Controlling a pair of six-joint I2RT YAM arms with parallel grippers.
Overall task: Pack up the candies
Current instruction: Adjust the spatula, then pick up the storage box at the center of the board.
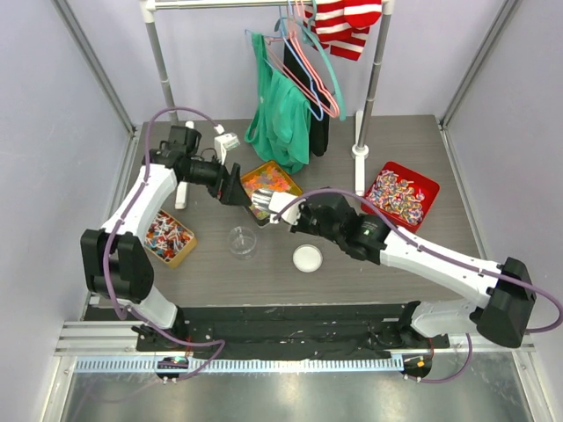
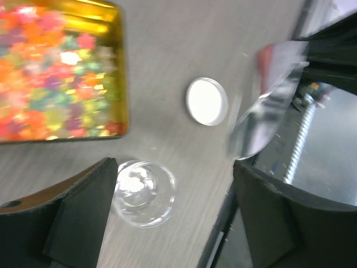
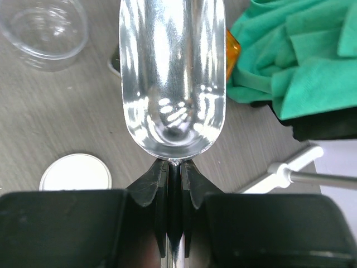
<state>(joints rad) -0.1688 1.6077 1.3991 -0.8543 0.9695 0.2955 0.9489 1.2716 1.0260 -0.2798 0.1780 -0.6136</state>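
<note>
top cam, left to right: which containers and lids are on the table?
small gold tin → clear cup → white lid → red tray. The candies, farther back, overlap cup and lid sideways, so left out.

White-and-black arms (image 1: 141,198), purple cables (image 1: 107,264).

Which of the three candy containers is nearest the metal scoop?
The central gold tin of tiny bright candies; the scoop is at its edge, the red tray and smaller tin lie aside.
</note>
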